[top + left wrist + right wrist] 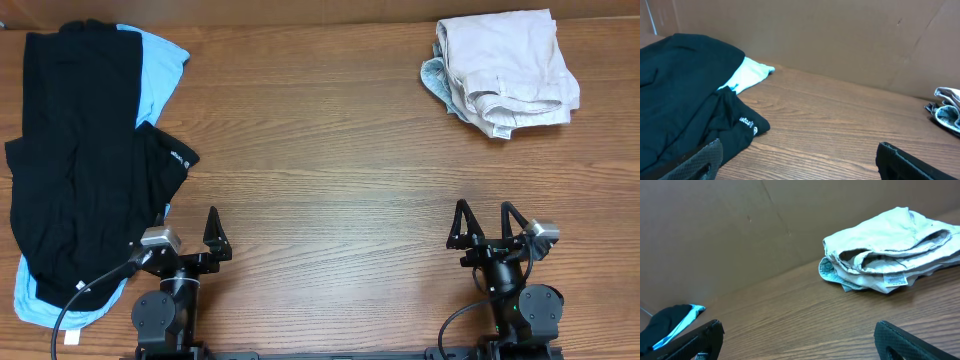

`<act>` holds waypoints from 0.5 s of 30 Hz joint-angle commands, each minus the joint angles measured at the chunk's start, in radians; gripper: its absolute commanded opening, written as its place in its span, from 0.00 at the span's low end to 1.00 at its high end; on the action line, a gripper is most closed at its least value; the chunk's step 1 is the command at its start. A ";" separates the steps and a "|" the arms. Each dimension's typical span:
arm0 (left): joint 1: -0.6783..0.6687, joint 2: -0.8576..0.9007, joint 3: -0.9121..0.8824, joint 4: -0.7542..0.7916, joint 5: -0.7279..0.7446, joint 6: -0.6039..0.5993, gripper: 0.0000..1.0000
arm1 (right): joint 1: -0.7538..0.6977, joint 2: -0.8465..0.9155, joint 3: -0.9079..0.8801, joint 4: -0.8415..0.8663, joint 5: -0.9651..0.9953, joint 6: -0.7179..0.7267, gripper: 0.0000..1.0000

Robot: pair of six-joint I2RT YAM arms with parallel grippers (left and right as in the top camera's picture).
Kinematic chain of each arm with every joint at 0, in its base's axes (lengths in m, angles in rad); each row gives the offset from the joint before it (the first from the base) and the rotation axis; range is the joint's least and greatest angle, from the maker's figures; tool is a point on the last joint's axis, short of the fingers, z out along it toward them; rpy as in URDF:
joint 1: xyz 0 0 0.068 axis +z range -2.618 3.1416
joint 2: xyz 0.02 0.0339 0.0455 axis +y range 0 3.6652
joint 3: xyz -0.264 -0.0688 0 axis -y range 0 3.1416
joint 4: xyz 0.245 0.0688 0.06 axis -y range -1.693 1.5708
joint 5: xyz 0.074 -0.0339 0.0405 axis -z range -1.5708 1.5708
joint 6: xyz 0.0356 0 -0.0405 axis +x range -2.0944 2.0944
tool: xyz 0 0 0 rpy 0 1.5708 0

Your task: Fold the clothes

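The brown wood-grain worktop [330, 150] carries all the clothes; its centre is bare.

The large black short-sleeved T-shirt cloth [80, 170] lies unfolded along the left side, partly over the light-blue cloth garment [155, 70], which shows only at the far and near ends. The beige cloth garments [510, 70] sit in a loosely folded stack at the far right corner.

The left hand [188, 232] and the right hand [484, 215] hover at the near edge. Both are spread wide and hold nothing. The left hand is just beside the black cloth, and the right hand is well apart from the beige stack.

Step in hand, as judged: none begun; the arms are at a ready pose. The next move calls for the left hand to reach the black cloth, take an edge and draw it to the bare centre for spreading.

Limits of view:
- The black heap lies just inside the left frame edge; its garment count cannot be told.
- A patterned cloth under the beige stack is mostly covered.
- The small white logo [747, 123] on the black sleeve is unreadable.
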 commanded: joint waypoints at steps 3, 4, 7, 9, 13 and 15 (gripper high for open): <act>0.010 -0.010 -0.004 -0.002 -0.010 0.008 1.00 | 0.005 -0.008 -0.010 0.006 0.013 -0.006 1.00; 0.010 -0.010 -0.004 -0.002 -0.010 0.008 1.00 | 0.005 -0.008 -0.010 0.006 0.013 -0.006 1.00; 0.010 -0.010 -0.004 -0.002 -0.010 0.008 1.00 | 0.005 -0.008 -0.010 0.006 0.013 -0.005 1.00; 0.010 -0.010 -0.004 -0.002 -0.010 0.008 1.00 | 0.005 -0.008 -0.010 0.006 0.013 -0.006 1.00; 0.010 -0.010 -0.004 -0.002 -0.010 0.008 1.00 | 0.005 -0.008 -0.010 0.006 0.013 -0.006 1.00; 0.010 -0.010 -0.004 -0.002 -0.010 0.008 1.00 | 0.005 -0.008 -0.010 0.006 0.028 -0.019 1.00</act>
